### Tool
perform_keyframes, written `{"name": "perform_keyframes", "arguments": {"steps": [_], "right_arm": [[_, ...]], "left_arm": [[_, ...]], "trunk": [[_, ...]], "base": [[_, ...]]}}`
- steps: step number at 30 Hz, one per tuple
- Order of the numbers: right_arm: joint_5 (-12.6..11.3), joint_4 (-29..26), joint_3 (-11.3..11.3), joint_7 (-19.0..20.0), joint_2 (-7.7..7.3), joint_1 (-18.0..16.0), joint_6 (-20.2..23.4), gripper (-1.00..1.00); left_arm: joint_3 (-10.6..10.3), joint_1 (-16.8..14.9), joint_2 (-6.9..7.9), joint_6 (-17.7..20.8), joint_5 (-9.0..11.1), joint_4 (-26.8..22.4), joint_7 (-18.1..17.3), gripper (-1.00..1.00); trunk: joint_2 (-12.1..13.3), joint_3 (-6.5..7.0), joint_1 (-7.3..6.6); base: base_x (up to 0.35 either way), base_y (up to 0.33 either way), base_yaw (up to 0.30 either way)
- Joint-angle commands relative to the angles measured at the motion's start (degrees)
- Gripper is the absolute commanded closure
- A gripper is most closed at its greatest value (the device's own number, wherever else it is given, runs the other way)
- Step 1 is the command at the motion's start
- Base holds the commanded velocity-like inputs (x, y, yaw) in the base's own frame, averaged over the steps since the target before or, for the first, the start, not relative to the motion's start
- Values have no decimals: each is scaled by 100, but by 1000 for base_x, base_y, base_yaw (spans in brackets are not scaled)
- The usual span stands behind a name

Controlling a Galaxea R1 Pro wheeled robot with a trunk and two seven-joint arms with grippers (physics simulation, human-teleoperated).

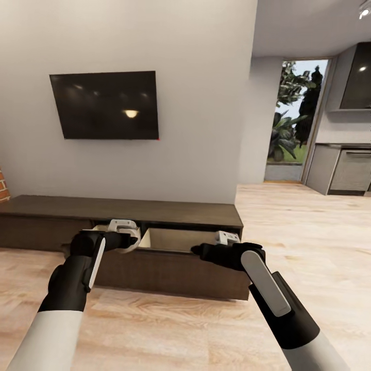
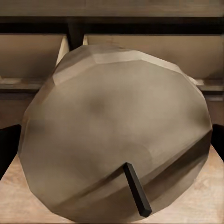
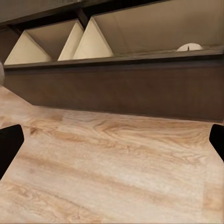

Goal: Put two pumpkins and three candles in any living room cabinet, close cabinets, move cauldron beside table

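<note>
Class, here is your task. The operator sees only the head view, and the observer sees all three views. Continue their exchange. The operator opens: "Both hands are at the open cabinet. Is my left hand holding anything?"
Observer: Yes. The left wrist view shows a round beige candle with a dark wick. It sits between the fingers of the left hand, in front of the open compartments.
Operator: And the right hand?
Observer: The right hand is open. Its fingertips are wide apart, with bare floor between them.
Operator: Is anything already inside the cabinet?
Observer: A small white rounded top shows just above the drawer front. I cannot tell what it is.
</note>
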Motion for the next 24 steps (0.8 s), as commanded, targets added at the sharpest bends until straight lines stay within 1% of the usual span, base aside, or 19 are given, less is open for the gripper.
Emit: {"name": "perform_keyframes", "arguments": {"steps": [1,4,10,14,24], "right_arm": [[-52,-6,9,-60,-3,-6,3,-100],[-62,-6,9,-59,-7,-6,3,-100],[-69,-6,9,-59,-7,-6,2,-100],[-69,-6,9,-59,-10,-6,2,-100],[-65,-6,2,-64,8,-6,2,-100]], "left_arm": [[3,-5,-1,17,-64,-8,-60,100],[3,-4,-1,17,-64,-12,-60,100],[3,-4,-1,17,-64,-21,-59,100],[3,-4,-1,17,-41,-35,-64,100],[3,-4,-1,17,-12,-40,-66,100]], "trunk": [[-3,-6,1],[-3,3,1],[-3,38,1],[-3,57,1],[10,286,-24]], "base": [[271,-29,-9],[293,27,-103],[269,108,-186],[85,36,-159],[12,5,-24]]}}
